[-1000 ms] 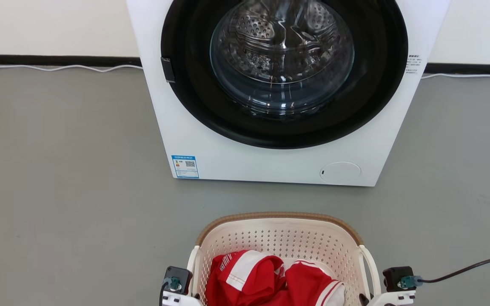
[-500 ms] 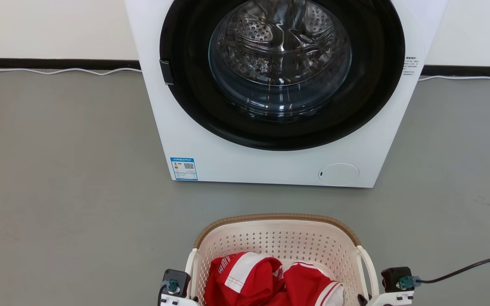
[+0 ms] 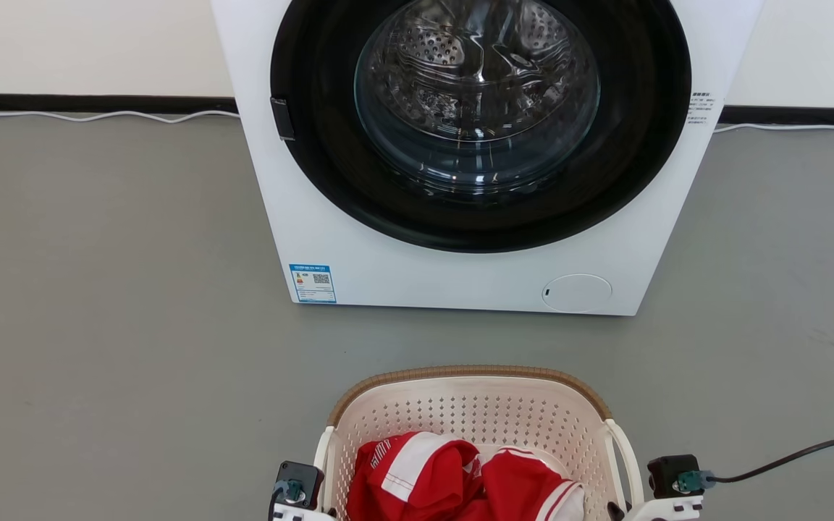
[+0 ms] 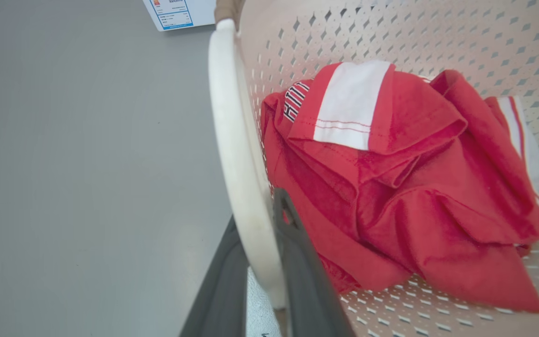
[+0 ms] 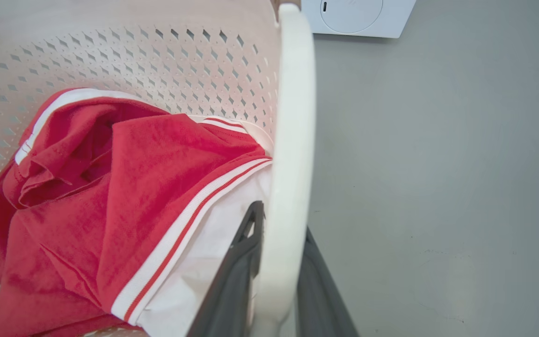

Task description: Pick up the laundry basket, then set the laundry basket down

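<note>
The laundry basket [image 3: 471, 414], cream, perforated and brown-rimmed, is at the bottom middle of the head view, in front of the washing machine. A crumpled red and white garment [image 3: 453, 477] lies in it. In the left wrist view my left gripper [image 4: 262, 248] is shut on the basket's white loop handle [image 4: 232, 117], one dark finger on each side. The right wrist view has my right gripper [image 5: 281, 248] shut the same way on the other handle [image 5: 293, 117]. Both wrists flank the basket at the head view's bottom edge. Whether the basket rests on the floor I cannot tell.
A white washing machine [image 3: 460, 278] with a shut round glass door [image 3: 478, 101] stands close beyond the basket. Grey floor [image 3: 113, 304] spreads to both sides. A pale cable [image 3: 98, 116] runs along the wall. A black cable [image 3: 801, 452] trails from my right wrist.
The whole head view shifts slightly. The basket sits a little lower in the picture. Both grips on the handles stay the same.
</note>
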